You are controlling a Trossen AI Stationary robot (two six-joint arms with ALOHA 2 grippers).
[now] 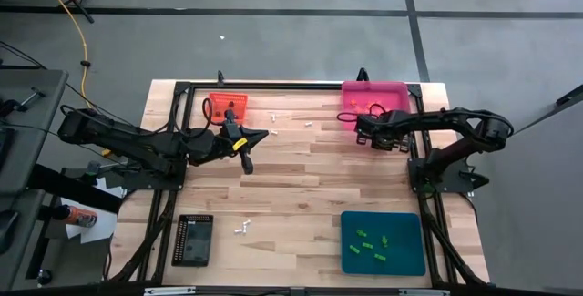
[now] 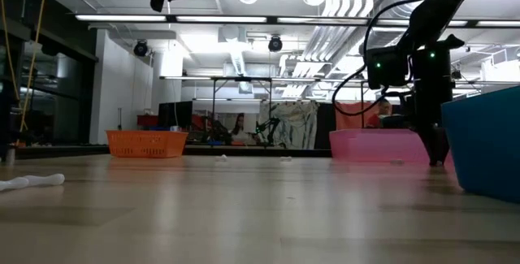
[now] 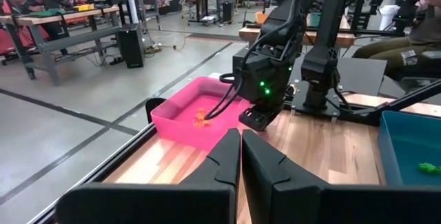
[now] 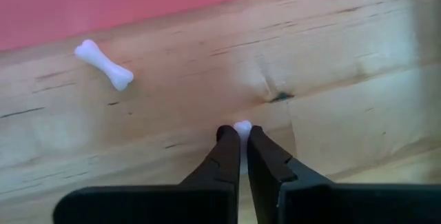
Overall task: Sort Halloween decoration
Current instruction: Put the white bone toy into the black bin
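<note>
In the right wrist view my right gripper (image 4: pixel 241 136) points down at the wooden table, shut on a small white trinket (image 4: pixel 242 126) just in front of the pink tray (image 4: pixel 172 3). A second white, bone-shaped trinket (image 4: pixel 103 64) lies flat on the wood nearby. From above, my right gripper (image 1: pixel 368 136) stands at the pink tray's (image 1: pixel 393 88) near side. Orange trinkets (image 3: pixel 201 116) lie inside the pink tray. My left gripper (image 1: pixel 265 135) is shut on nothing and hovers roughly level above the table beside the orange tray (image 1: pixel 228 107). My right gripper pinches the white trinket between its two fingertips (image 4: pixel 226 136), coming from above and pointing down. Only the trinket's one rounded end (image 4: pixel 243 125) shows past the tips. The trinket is at the table's surface; whether it still rests there I cannot tell.
A teal tray (image 1: pixel 412 260) at the near right holds several green trinkets (image 1: pixel 367 244). A black tray (image 1: pixel 193 239) lies at the near left, with white trinkets (image 1: pixel 243 227) beside it. More white trinkets (image 1: pixel 273 114) lie near the orange tray. The table's middle is bare wood.
</note>
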